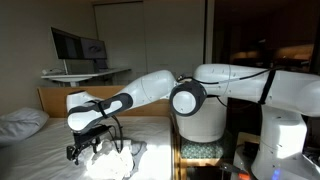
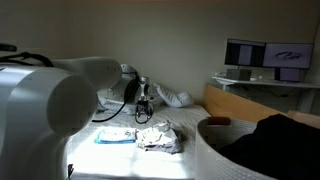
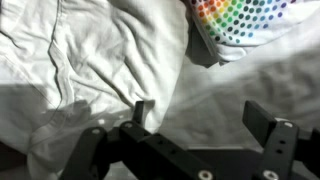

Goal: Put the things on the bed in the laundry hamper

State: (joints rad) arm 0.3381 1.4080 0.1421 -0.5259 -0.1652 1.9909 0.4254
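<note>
One crumpled white cloth garment (image 2: 160,138), bunched in a low heap on the white sheet of the wide bed (image 1: 40,145). Beside it, a separate cloth with a patch of multicoloured dots in the wrist view. Right above the heap, black Robotiq gripper (image 3: 200,108), jaws spread wide with nothing between them, fingertips pointing down at the folds; contact with the cloth impossible to tell. Behind the gripper, thick white robot arm (image 1: 150,88), stretched out level over the mattress. Farther along the sheet, plump white pillow (image 1: 20,122), well apart from the garment. Beside the bed, tall white round tub-like laundry hamper (image 1: 200,125), upright, with a large black cloth garment (image 2: 270,140) heaped inside its rim in an exterior view. Along the bed's far edge, light wooden board frame (image 1: 55,100). Beyond that, white desk (image 1: 70,75) bearing dark monitors (image 2: 245,55).
</note>
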